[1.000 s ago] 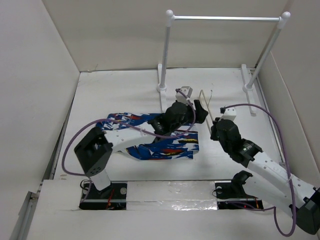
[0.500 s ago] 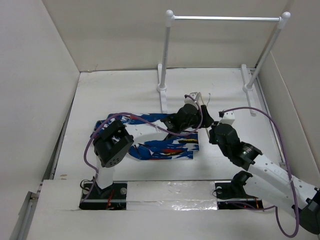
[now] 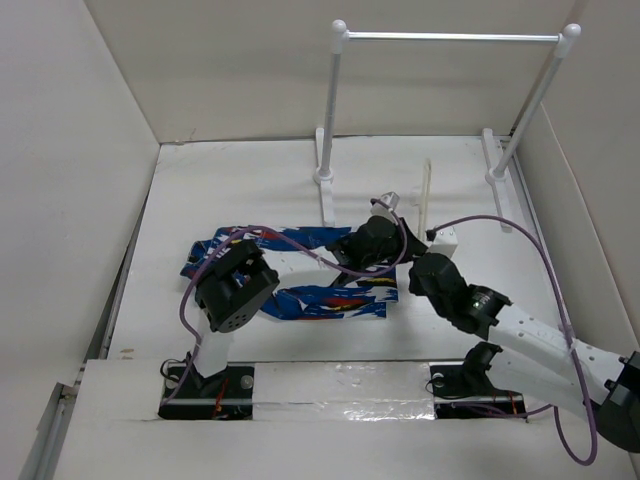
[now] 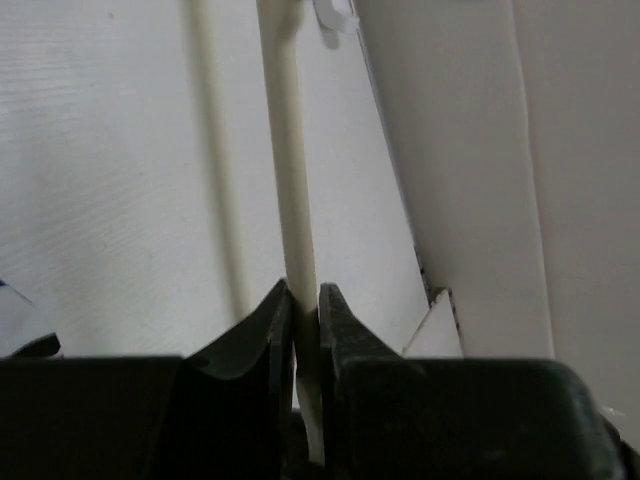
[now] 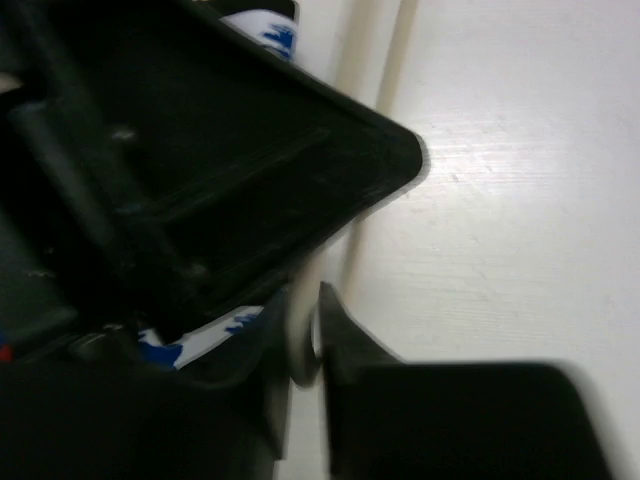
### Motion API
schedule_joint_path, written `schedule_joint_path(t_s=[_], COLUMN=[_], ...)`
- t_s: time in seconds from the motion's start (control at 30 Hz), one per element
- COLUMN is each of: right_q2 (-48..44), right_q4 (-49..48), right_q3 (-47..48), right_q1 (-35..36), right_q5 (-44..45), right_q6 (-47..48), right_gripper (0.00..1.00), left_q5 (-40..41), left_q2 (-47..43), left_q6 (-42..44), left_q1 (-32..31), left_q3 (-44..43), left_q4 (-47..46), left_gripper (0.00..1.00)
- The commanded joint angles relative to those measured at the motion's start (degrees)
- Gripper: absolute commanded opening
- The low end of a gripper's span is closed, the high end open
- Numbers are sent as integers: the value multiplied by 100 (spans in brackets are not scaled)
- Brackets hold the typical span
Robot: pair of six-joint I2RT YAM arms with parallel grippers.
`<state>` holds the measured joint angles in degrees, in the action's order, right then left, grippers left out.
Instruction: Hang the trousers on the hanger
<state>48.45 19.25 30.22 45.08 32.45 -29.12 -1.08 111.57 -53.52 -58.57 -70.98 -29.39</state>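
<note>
Since a second ago the left arm has swung right across the cloth and its fingers, then spread, have clamped down, while the hanger has swung from pointing a little left to pointing straight toward the far edge. Nearest us, the trousers (image 3: 330, 300) lie spread flat on the table (image 3: 230, 180), left of centre and toward the near edge, with the left arm stretched over them. No fingers touch them. Just past their right end, the right fingers (image 5: 350, 335) are clenched on a thin cream bar of the hanger (image 3: 424, 190). A little farther on, the left fingers (image 4: 262, 335) pinch another bar of it, which runs straight up out of the pinch in the left wrist view. We judge that the step in hand is securing the hanger with both arms; the cloth is not yet on it. The next move likely calls for one arm to let go and fetch a trouser end while the other keeps the slim bar from pivoting. The rail stand (image 3: 450, 37) stands beyond, at the far edge.
</note>
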Motion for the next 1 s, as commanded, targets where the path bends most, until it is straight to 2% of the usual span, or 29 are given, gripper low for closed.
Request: schedule_joint_path(t_s=[0.0, 0.1, 0.2, 0.27, 0.37, 0.43, 0.47, 0.57, 0.6, 0.67, 0.7, 0.77, 0.8, 0.97], right_q2=[-142, -528, -1090, -1528, -1821, -1673, -1672, -927, -733, -276, -161, 42, 68, -107], right_q4=[113, 350, 623, 694, 607, 117, 115, -499, -692, -974, -1236, -1440, -1633, -1862], right_q3=[107, 125, 247, 353, 371, 319, 318, 309, 327, 283, 257, 213, 169, -155], right_q1=[141, 282, 282, 282, 107, -278, -446, -1070, -1185, -1413, -1414, -1493, -1493, -1432], right_q5=[455, 421, 342, 289, 105, -245, -448, -1318, -1485, -1750, -1838, -2259, -2330, -2348], right_q6=[-277, -409, -384, -200, -33, 169, 231, 328, 302, 302, 302, 311, 293, 232], right_gripper=[28, 54, 64, 65, 72, 70, 66, 23, 16, 21, 37, 52, 57, 55], left_q5=[-59, -129, -173, -164, -156, -147, -147, -33, -15, 11, 3, -50, -50, -76], left_q2=[-302, -425, -574, -697, -829, -943, -979, -1154, -1207, -1286, -1295, -1304, -1296, -1260], left_q6=[149, 87, 52, 52, 96, 96, 87, 148, 166, 201, 201, 219, 219, 193], left_q1=[-41, -41, -41, -41, -41, -119, -120, -287, -365, -419, -419, -419, -419, -419], left_q3=[339, 663, 1041, 1278, 1551, 1840, 1920, 2175, 2237, 2351, 2378, 2422, 2431, 2536], left_q4=[-427, -847, -1252, -1403, -1622, -2060, -2062, -2317, -2396, -2449, -2484, -2493, -2502, -2589], left_gripper=[0, 0, 0, 0, 0, 0, 0, 0, 0, 0, 0, 0, 0, 0])
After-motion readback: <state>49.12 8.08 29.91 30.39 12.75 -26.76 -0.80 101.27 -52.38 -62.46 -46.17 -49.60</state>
